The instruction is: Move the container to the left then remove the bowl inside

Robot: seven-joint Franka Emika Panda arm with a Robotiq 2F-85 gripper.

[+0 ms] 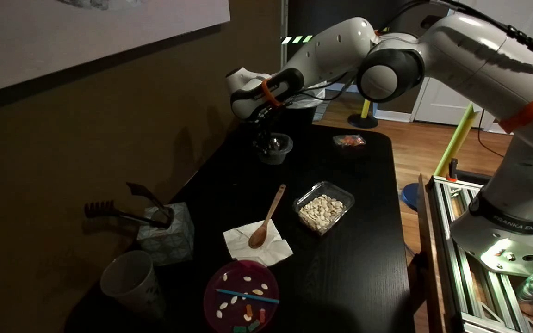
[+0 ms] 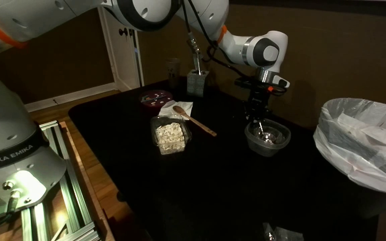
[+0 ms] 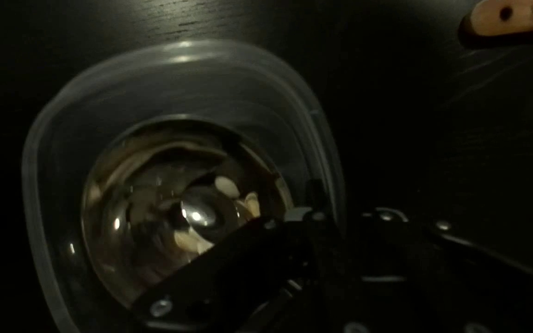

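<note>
The container is a clear, rounded-square plastic tub (image 2: 263,151) standing on the black table near the wall. It shows in both exterior views (image 1: 273,158) and fills the left of the wrist view (image 3: 33,185). The bowl (image 2: 273,134) is round, dark and shiny, and sits inside the container. In the wrist view the bowl (image 3: 139,185) has several pale seed-like pieces in it; its lower right is hidden by a finger. My gripper (image 3: 346,208) points down and straddles the container's side wall, one finger inside beside the bowl. The fingers look closed on the rim; their tips are dark.
A square clear dish of pale seeds (image 1: 322,212) and a wooden spoon (image 1: 266,222) on a napkin lie mid-table. A maroon plate (image 1: 211,305), tissue box (image 1: 167,240) with utensils and cup (image 1: 132,286) stand beyond. A lined bin (image 2: 357,160) is near the container.
</note>
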